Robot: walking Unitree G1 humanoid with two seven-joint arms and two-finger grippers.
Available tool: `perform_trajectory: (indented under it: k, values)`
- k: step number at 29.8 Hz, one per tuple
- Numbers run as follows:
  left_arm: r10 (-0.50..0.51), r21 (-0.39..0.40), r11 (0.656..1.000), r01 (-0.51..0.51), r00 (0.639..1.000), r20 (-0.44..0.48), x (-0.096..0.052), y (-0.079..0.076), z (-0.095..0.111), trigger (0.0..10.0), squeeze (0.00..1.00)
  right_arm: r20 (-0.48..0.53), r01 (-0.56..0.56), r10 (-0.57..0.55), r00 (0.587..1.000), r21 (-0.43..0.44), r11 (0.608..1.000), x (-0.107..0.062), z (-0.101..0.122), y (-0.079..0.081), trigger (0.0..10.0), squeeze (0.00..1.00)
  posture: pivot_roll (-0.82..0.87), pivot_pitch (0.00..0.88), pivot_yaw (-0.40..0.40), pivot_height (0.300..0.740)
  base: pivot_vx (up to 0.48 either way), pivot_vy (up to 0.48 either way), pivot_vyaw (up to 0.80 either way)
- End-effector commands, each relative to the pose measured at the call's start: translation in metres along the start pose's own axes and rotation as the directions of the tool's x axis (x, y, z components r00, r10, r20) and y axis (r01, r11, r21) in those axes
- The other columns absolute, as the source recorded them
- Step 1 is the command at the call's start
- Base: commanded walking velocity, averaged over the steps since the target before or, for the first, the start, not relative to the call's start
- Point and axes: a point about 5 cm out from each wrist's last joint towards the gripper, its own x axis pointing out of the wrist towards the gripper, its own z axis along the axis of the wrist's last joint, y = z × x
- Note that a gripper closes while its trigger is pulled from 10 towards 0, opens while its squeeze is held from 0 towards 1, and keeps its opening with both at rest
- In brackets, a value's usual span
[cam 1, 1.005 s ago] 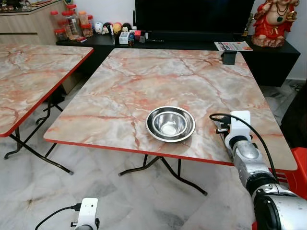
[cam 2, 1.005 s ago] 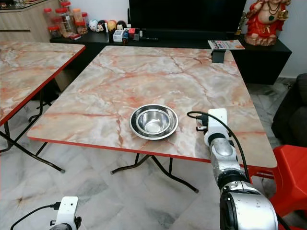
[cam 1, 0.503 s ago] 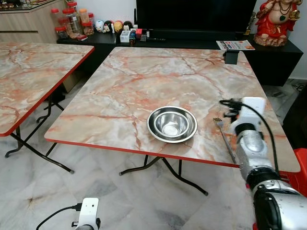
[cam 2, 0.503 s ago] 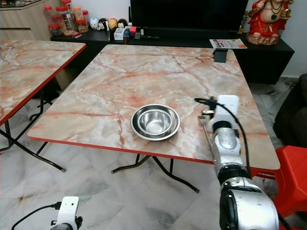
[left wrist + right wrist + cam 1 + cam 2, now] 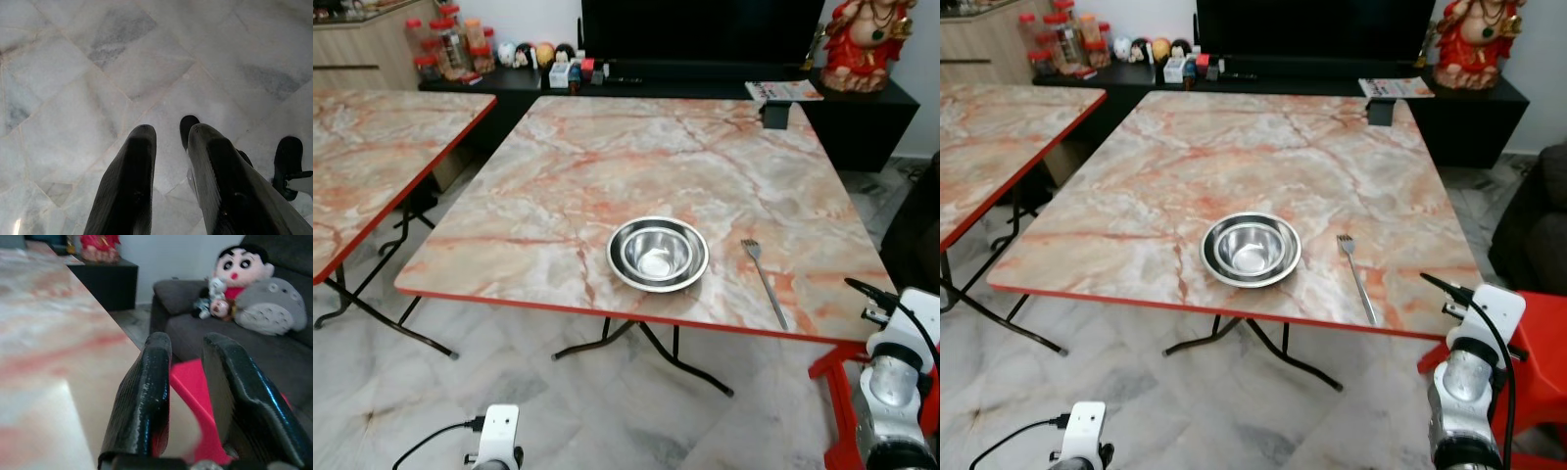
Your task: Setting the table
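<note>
Right end effector (image 5: pixel 186 396) withdrawn, fork (image 5: pixel 765 282) beside bowl (image 5: pixel 658 255), labels seemingly unreadable

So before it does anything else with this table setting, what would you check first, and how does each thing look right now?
1. Bowl upright on the marble table: ok.
2. Fork lying flat to the right of the bowl, apart from it: ok.
3. Fork clear of the table's near edge: ok, though its handle end lies close to it.
4. Right gripper empty, fingers apart, off the table's right corner above the red stool: ok.
5. Left gripper empty, hanging idle over the floor: ok.
6. Other pieces for the setting, such as a spoon or a cup, within reach: cannot tell.
</note>
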Motion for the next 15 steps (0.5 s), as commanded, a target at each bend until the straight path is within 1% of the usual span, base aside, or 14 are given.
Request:
perform_trajectory:
  k: [1, 3, 4, 5, 7, 8, 9, 11, 12, 13, 14, 15]
  values:
    - [-0.006, -0.007, 1.000, 0.006, 1.000, 0.000, 0.000, 0.001, -0.001, 10.0, 0.00, -0.016, 0.053, -0.053, 0.998, 0.010, 0.999, -0.005, -0.005, -0.003, 10.0, 0.00, -0.09, 0.000, 0.030, 0.740, 0.000, 0.000, 0.00]
    - [-0.006, -0.007, 1.000, 0.006, 1.000, 0.000, 0.000, 0.001, -0.001, 10.0, 0.00, -0.016, 0.053, -0.053, 0.998, 0.010, 0.999, -0.005, -0.005, -0.003, 10.0, 0.00, -0.09, 0.000, 0.030, 0.740, 0.000, 0.000, 0.00]
    - [-0.008, -0.007, 1.000, 0.008, 1.000, 0.001, 0.000, 0.001, -0.001, 10.0, 0.00, -0.046, 0.094, -0.093, 0.995, 0.014, 0.995, -0.009, -0.012, -0.007, 10.0, 0.00, -0.08, 0.000, 0.029, 0.740, 0.000, 0.000, 0.00]
    - [-0.008, -0.007, 1.000, 0.008, 1.000, 0.001, 0.000, 0.001, -0.001, 10.0, 0.00, -0.046, 0.094, -0.093, 0.995, 0.014, 0.995, -0.009, -0.012, -0.007, 10.0, 0.00, -0.08, 0.000, 0.029, 0.740, 0.000, 0.000, 0.00]
    - [-0.010, -0.008, 1.000, 0.010, 1.000, 0.004, 0.000, 0.002, 0.000, 10.0, 0.00, -0.125, 0.209, -0.207, 0.970, 0.001, 0.978, -0.022, -0.030, -0.018, 10.0, 0.00, -0.08, 0.000, 0.031, 0.740, 0.000, 0.000, 0.00]
    - [-0.010, -0.008, 1.000, 0.010, 1.000, 0.004, 0.000, 0.002, 0.000, 10.0, 0.00, -0.125, 0.209, -0.207, 0.970, 0.001, 0.978, -0.022, -0.030, -0.018, 10.0, 0.00, -0.08, 0.000, 0.031, 0.740, 0.000, 0.000, 0.00]
    - [-0.010, -0.008, 1.000, 0.010, 1.000, 0.005, 0.000, 0.003, 0.000, 10.0, 0.00, -0.168, 0.258, -0.257, 0.952, -0.013, 0.966, -0.028, -0.039, -0.022, 10.0, 0.00, -0.08, 0.000, 0.031, 0.740, 0.000, 0.000, 0.00]
    - [-0.010, -0.008, 1.000, 0.010, 1.000, 0.005, 0.000, 0.003, 0.000, 10.0, 0.00, -0.168, 0.258, -0.257, 0.952, -0.013, 0.966, -0.028, -0.039, -0.022, 10.0, 0.00, -0.08, 0.000, 0.031, 0.740, 0.000, 0.000, 0.00]
    - [-0.009, -0.008, 1.000, 0.009, 1.000, 0.006, 0.000, 0.003, 0.000, 10.0, 0.00, -0.213, 0.302, -0.301, 0.929, -0.030, 0.953, -0.036, -0.048, -0.027, 10.0, 0.00, -0.08, 0.000, 0.031, 0.740, 0.000, 0.000, 0.00]
    - [-0.007, -0.008, 1.000, 0.007, 1.000, 0.006, 0.000, 0.005, 0.000, 10.0, 0.00, -0.277, 0.344, -0.345, 0.897, -0.052, 0.937, -0.045, -0.059, -0.032, 10.0, 0.00, -0.07, 0.000, 0.031, 0.740, 0.000, 0.000, 0.00]
    - [-0.007, -0.008, 1.000, 0.007, 1.000, 0.006, 0.000, 0.005, 0.000, 10.0, 0.00, -0.277, 0.344, -0.345, 0.897, -0.052, 0.937, -0.045, -0.059, -0.032, 10.0, 0.00, -0.07, 0.000, 0.031, 0.740, 0.000, 0.000, 0.00]
    - [-0.005, -0.009, 1.000, 0.005, 1.000, 0.005, 0.000, 0.006, -0.001, 10.0, 0.00, -0.327, 0.372, -0.373, 0.868, -0.069, 0.926, -0.052, -0.068, -0.035, 10.0, 0.00, -0.07, 0.000, 0.031, 0.740, 0.000, 0.000, 0.00]
